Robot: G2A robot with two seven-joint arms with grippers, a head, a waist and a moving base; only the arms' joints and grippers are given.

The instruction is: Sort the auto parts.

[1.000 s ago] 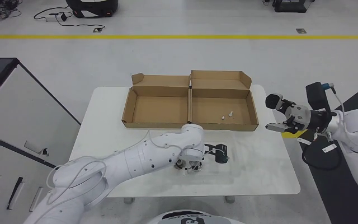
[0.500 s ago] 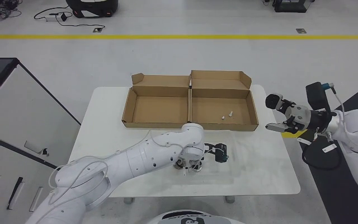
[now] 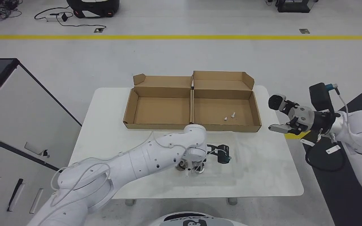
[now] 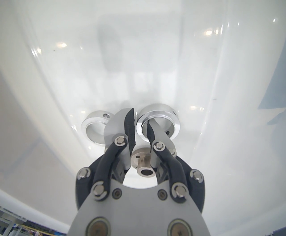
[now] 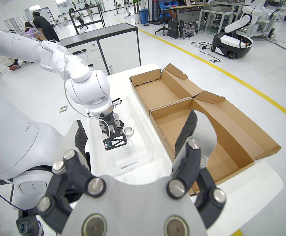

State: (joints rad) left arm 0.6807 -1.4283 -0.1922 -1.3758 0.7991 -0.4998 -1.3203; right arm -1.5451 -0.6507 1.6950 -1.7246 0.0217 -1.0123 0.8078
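At upper centre of the top view, the left box (image 3: 161, 110) and right box (image 3: 212, 110) stand side by side on the table (image 3: 271, 169), small parts (image 3: 229, 117) in the right one. Below them a tray (image 5: 134, 156) holds a ring (image 4: 158, 116), a second ring (image 4: 92, 127) beside it, and a hub (image 4: 143, 166).

A pale, glossy floor (image 3: 169, 56) lay all round the white counter (image 3: 266, 169), evenly lit. Beyond the counter a yellow line (image 3: 169, 37) ran straight across the floor. Farther beyond the counter, past that line, stood a black-and-white wheeled unit (image 3: 93, 7) with loose cables (image 3: 51, 16) trailing beside it. Two small floor plates (image 3: 304, 31) sat beyond the counter too, close to the line. Left of the counter stood a cabinet (image 3: 22, 107) with a dark frame and white doors. Well away from the counter, at the room's far end, were office chairs (image 5: 164, 22), desks (image 5: 190, 9), a blue bin (image 5: 143, 14) and an open black rack (image 5: 86, 20).
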